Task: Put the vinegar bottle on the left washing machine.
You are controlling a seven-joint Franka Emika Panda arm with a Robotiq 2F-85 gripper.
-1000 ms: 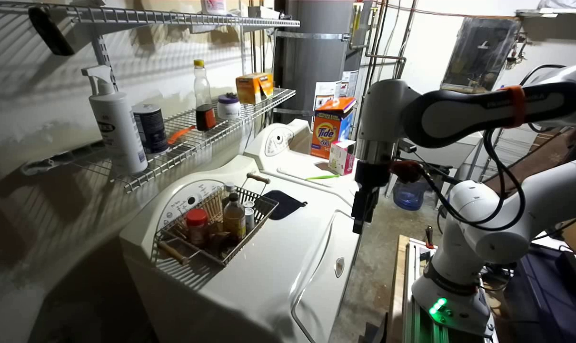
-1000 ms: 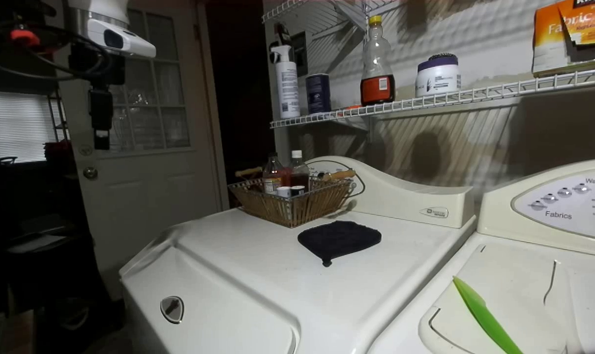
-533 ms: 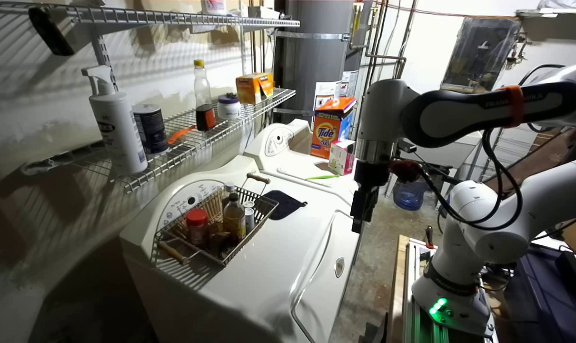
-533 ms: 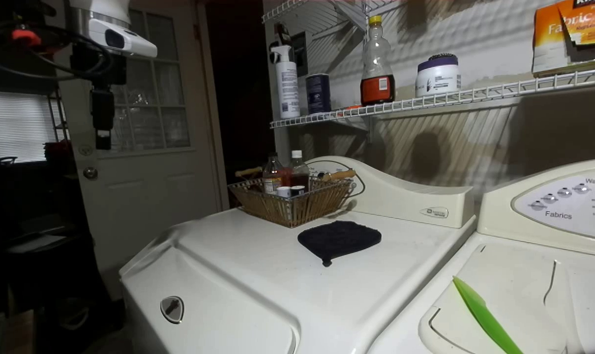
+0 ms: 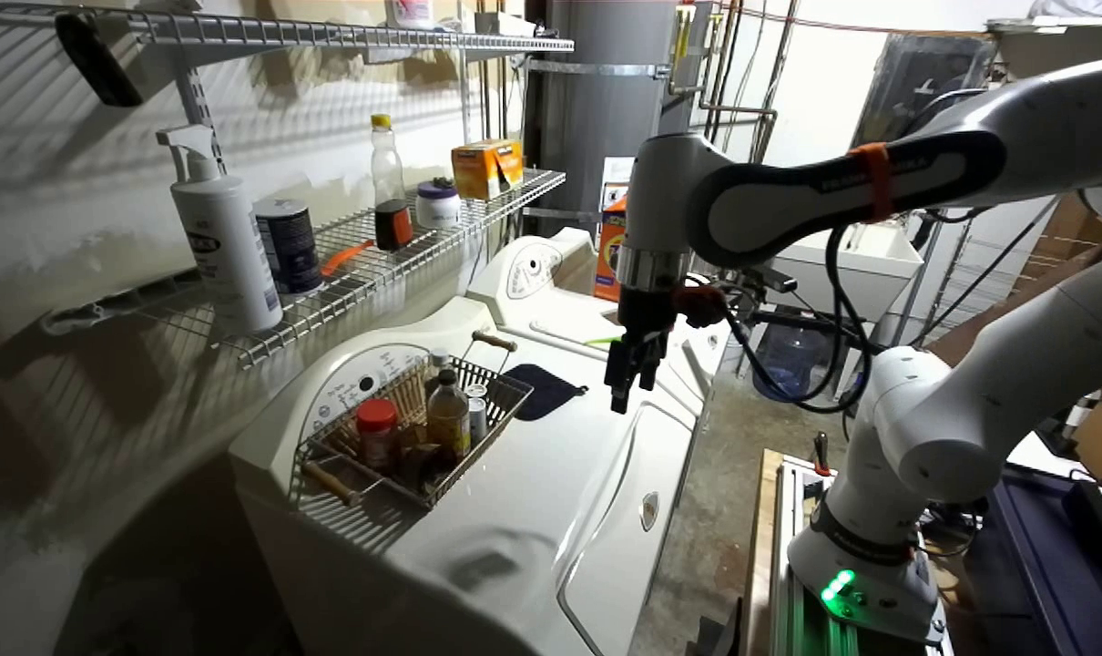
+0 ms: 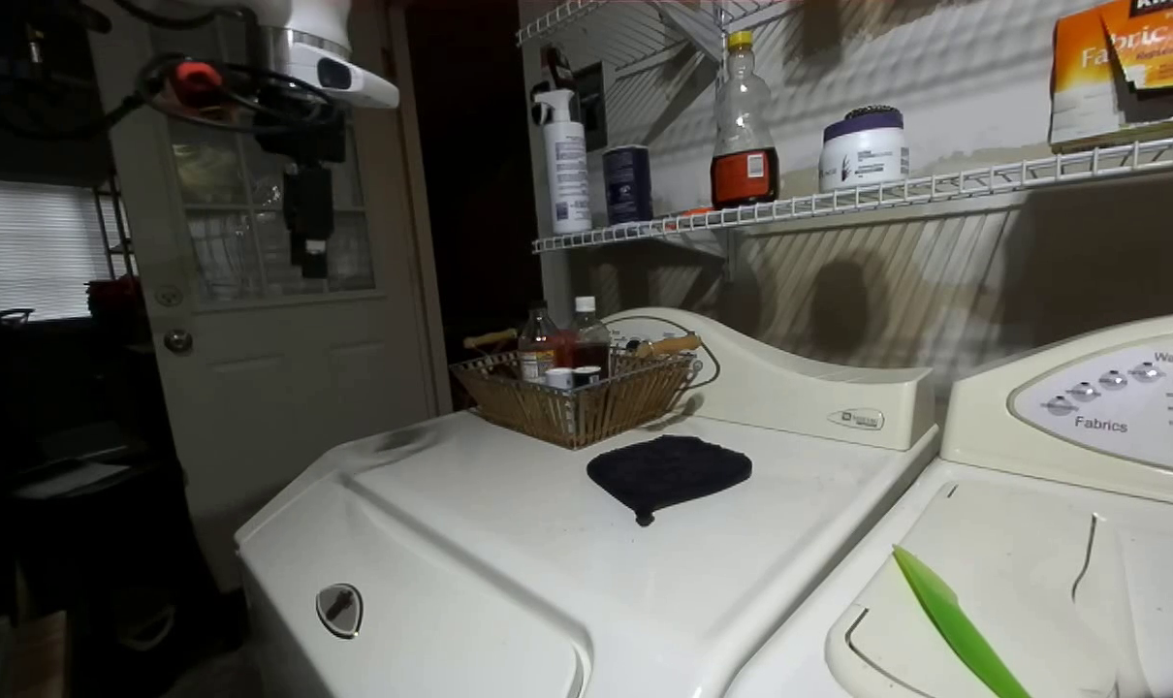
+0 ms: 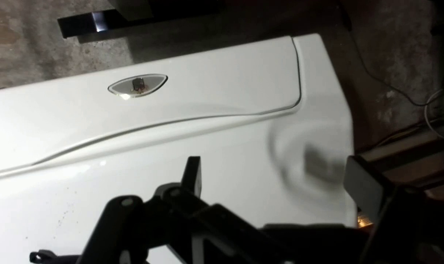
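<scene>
Wrist view: pincer [image 7: 273,179] released, fingers [image 7: 191,175] wide apart, above left washing machine [image 7: 236,161]
Amber bottle [image 5: 448,424]: stands inside basket [image 5: 409,398], left of centre in an exterior view

Basket walls [image 6: 635,399] ring the bottles [image 5: 448,421], leaving room above.
</scene>
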